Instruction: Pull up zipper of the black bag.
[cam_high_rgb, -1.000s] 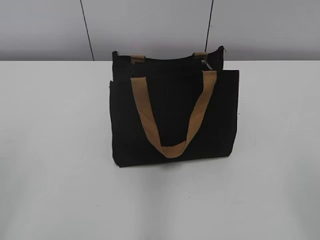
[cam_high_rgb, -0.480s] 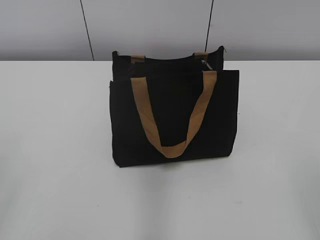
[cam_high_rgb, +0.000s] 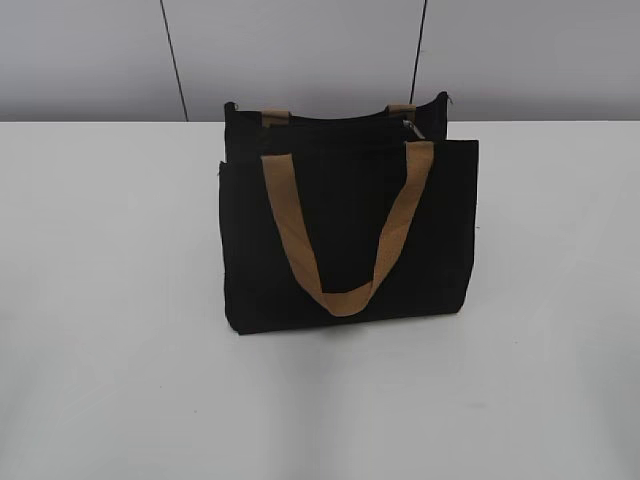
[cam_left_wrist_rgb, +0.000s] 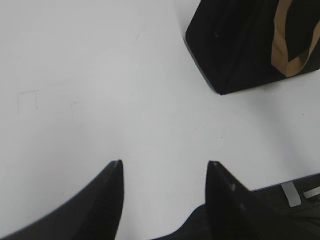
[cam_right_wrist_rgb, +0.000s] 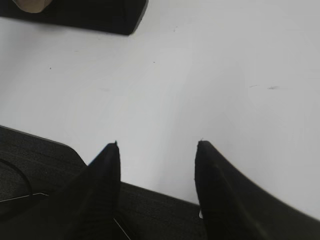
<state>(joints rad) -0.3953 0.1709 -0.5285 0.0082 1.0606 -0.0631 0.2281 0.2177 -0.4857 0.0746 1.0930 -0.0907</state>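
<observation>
The black bag (cam_high_rgb: 345, 225) stands upright on the white table (cam_high_rgb: 110, 300), with a tan loop handle (cam_high_rgb: 345, 290) hanging down its front. A tiny silvery zipper pull (cam_high_rgb: 411, 128) shows at the top rim near the right; the zip line itself is too dark to make out. Neither gripper shows in the exterior view. My left gripper (cam_left_wrist_rgb: 165, 165) is open and empty over bare table, with the bag's corner (cam_left_wrist_rgb: 235, 45) far ahead to the upper right. My right gripper (cam_right_wrist_rgb: 157, 145) is open and empty, with the bag's bottom edge (cam_right_wrist_rgb: 90, 15) at the top left.
A grey panelled wall (cam_high_rgb: 300, 50) stands behind the table. A dark mat or base edge (cam_right_wrist_rgb: 45, 165) lies under the right gripper at the table's near side, and a similar dark edge (cam_left_wrist_rgb: 290, 200) shows by the left gripper.
</observation>
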